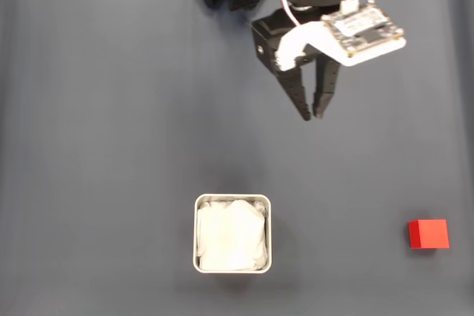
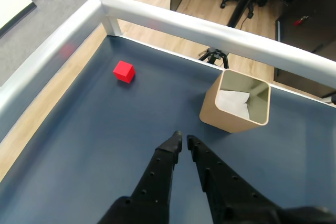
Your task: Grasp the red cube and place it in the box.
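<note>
A: Start big. What carries everything?

B: A dark blue-grey surface (image 1: 111, 109), with a pale raised rail (image 2: 210, 27) along its far edge in the wrist view. Next in size is the box (image 1: 232, 234), plain tan with white paper lining, standing out beyond the fingertips and off to one side of them.

A: And the fingers?

B: The fingers (image 1: 312, 113) are drawn nearly together with nothing between them, only a thin gap at the tips, and they hang over bare surface. In the wrist view the fingers (image 2: 183, 139) point between the two objects.

A: The smallest thing?

B: The red cube (image 1: 428, 233). It sits flat on the surface, well apart from the fingertips and on the opposite side of them from the box; the wrist view shows the red cube (image 2: 124, 71) close to the rail.

A: What could go wrong?

B: I'd judge the fingers must spread before descending; otherwise they would push the cube away. Being near the rail, a nudged cube could slide against it, leaving one finger little room. A skewed approach could also pinch a corner and twist it loose.
</note>
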